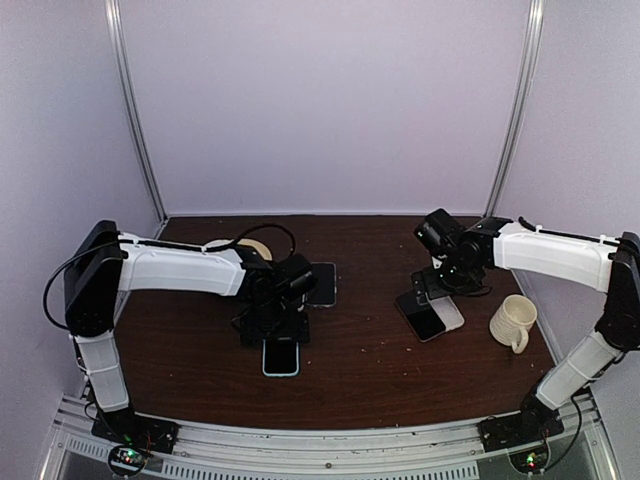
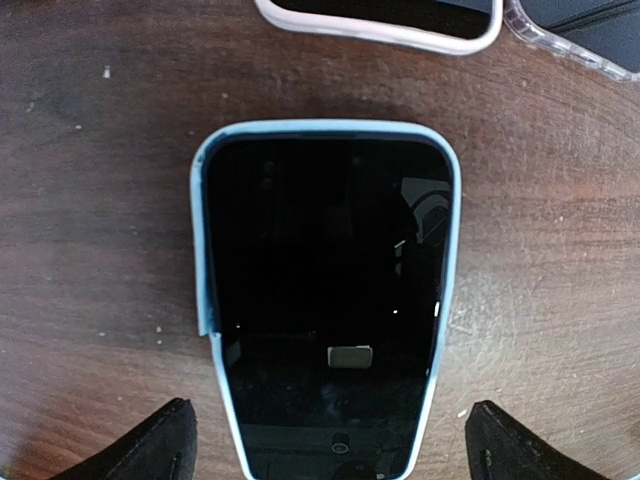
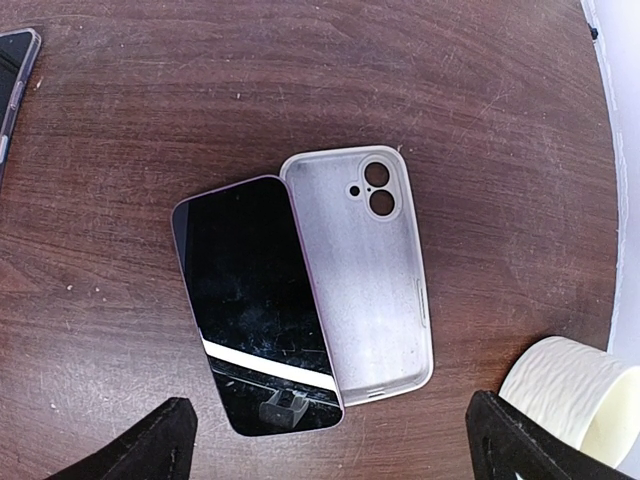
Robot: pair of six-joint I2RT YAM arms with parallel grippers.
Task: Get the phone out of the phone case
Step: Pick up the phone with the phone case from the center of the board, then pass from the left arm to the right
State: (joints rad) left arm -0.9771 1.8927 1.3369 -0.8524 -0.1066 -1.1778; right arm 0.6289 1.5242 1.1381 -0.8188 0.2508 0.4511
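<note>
My left jaws stand wide open and empty over the phone (image 2: 325, 300), which lies face up on the counter (image 2: 90, 200) inside its pale blue case (image 2: 200, 250). The case's left wall looks loosened along its far half, so I would hook that lip and peel outward. My right jaws, equally wide and empty, hover above a bare phone (image 3: 255, 300) touching its white case (image 3: 365, 280).
</note>
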